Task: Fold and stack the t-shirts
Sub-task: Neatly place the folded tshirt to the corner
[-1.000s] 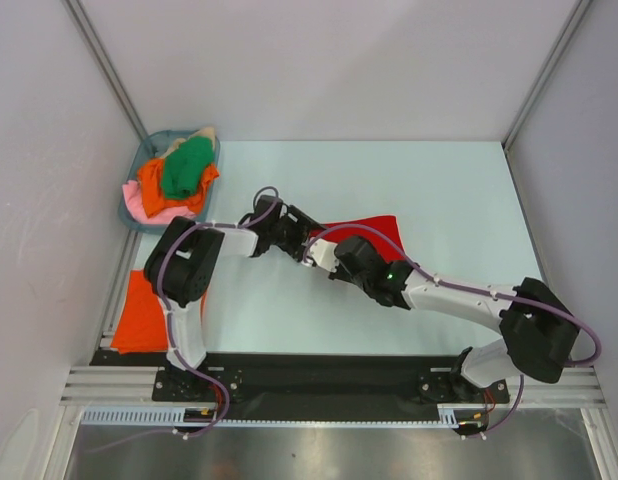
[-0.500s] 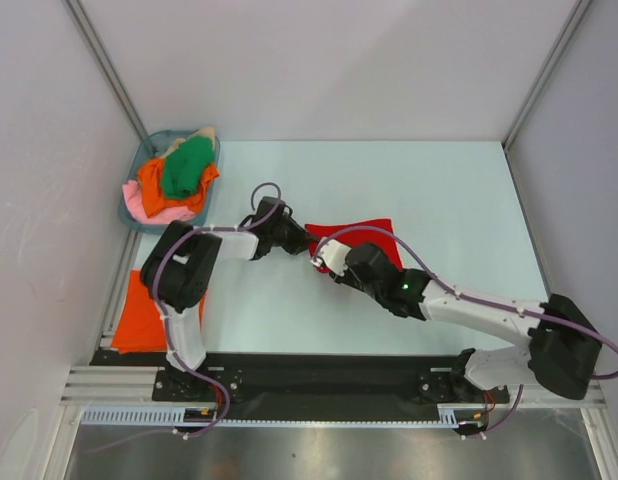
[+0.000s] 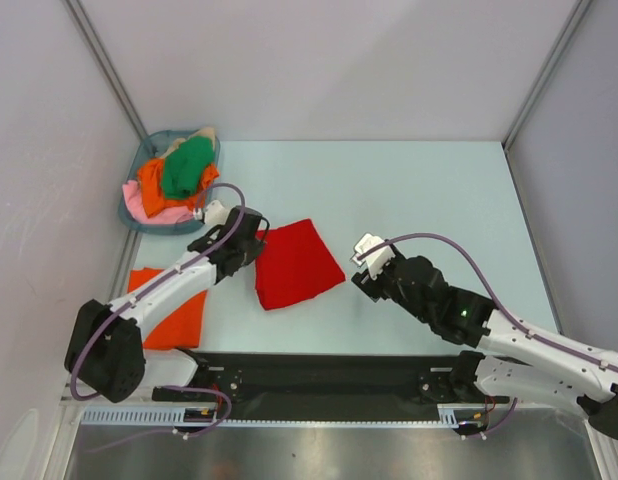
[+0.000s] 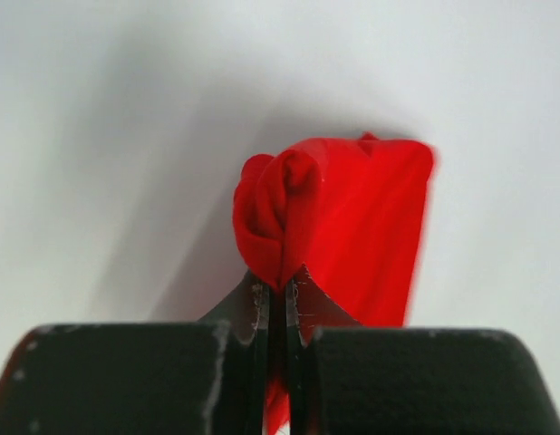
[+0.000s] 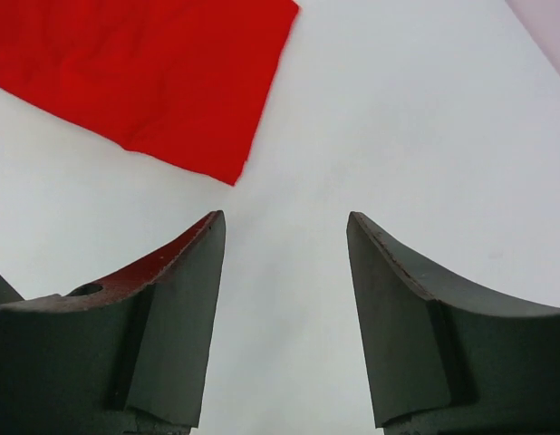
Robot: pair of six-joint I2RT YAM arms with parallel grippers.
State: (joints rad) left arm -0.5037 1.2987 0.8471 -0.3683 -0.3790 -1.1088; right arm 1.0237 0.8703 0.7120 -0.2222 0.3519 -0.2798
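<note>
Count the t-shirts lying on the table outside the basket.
2: the red t-shirt in the middle, pinched by the left gripper, and the orange t-shirt at the near left, partly under that arm. None seems hidden.

- Left arm (image 3: pixel 169 285): white link shells and black joint housings, mounted at the left end of the black base plate (image 3: pixel 319 372).
- Right arm (image 3: pixel 539 350): identical build, mounted at the base plate's right end, with a green indicator light (image 3: pixel 462 314) on one black housing.
- Purple cable (image 3: pixel 429 236): one routed externally along each arm.
- Right gripper (image 5: pixel 284 217): two dark matte fingers (image 5: pixel 171 308) with curved, tapering inner edges.
</note>
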